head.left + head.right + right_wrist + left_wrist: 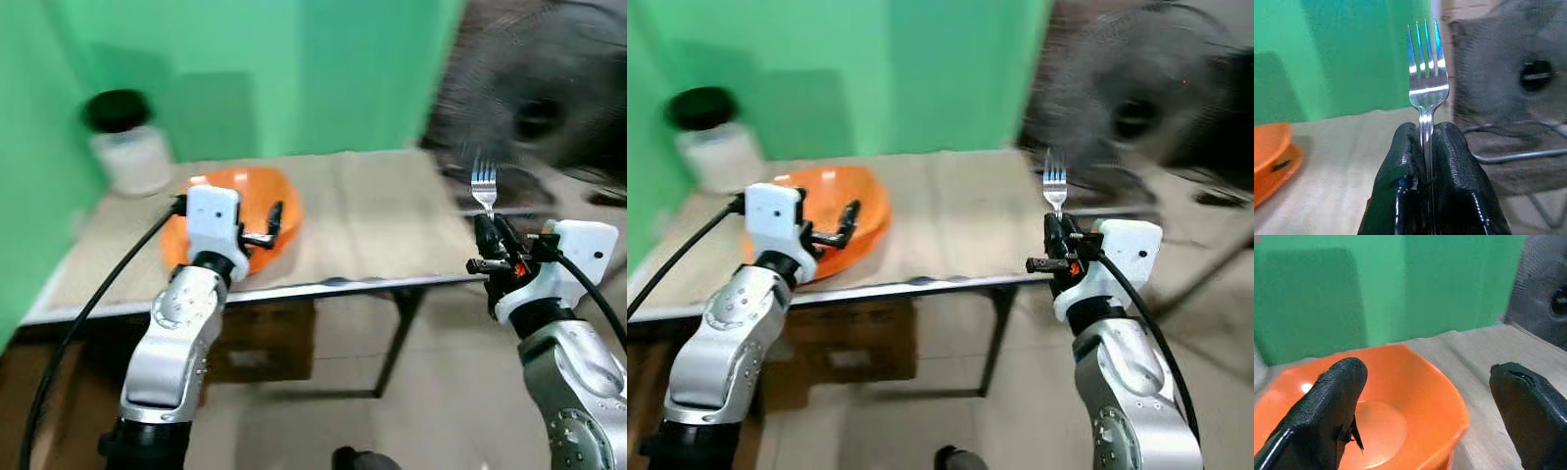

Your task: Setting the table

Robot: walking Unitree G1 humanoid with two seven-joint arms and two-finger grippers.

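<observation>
The fork (1426, 83) is held level, tines forward, pinched by its handle in the right gripper (492, 247), just off the counter's (392, 225) right end. The left gripper (265, 227) hangs spread wide over the orange bowl (257, 201) on the counter, gripping nothing. For a clean placement, the fork is best lowered flat beside the bowl, then released. No writing can be read on the black-lidded jar (129, 147).

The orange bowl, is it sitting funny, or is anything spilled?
The orange plastic bowl sits near the front edge of the cloth-covered table, tipped slightly; whether it rests on something is unclear. Nothing looks spilled. The right gripper holds a silver metal fork level.
</observation>
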